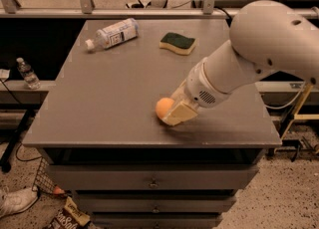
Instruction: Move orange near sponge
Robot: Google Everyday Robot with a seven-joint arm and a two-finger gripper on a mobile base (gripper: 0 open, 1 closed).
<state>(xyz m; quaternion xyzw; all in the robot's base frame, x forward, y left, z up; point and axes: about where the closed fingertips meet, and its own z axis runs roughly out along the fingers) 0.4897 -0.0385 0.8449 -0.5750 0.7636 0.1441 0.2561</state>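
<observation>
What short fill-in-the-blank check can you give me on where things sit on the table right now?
1. The orange sits near the table's ____ edge, with the gripper at it.
2. The sponge lies with its ____ side up.
3. The bottle lies on its ____, to the left of the sponge in the camera view.
Missing words: front; green; side.

The gripper (174,113), matt beige plastic, rests against the smooth orange (162,107) near the front edge. The table (99,98) is smooth matt grey. The far sponge (178,43) has a rough green top. The far-left bottle (112,34) is clear glossy plastic.
</observation>
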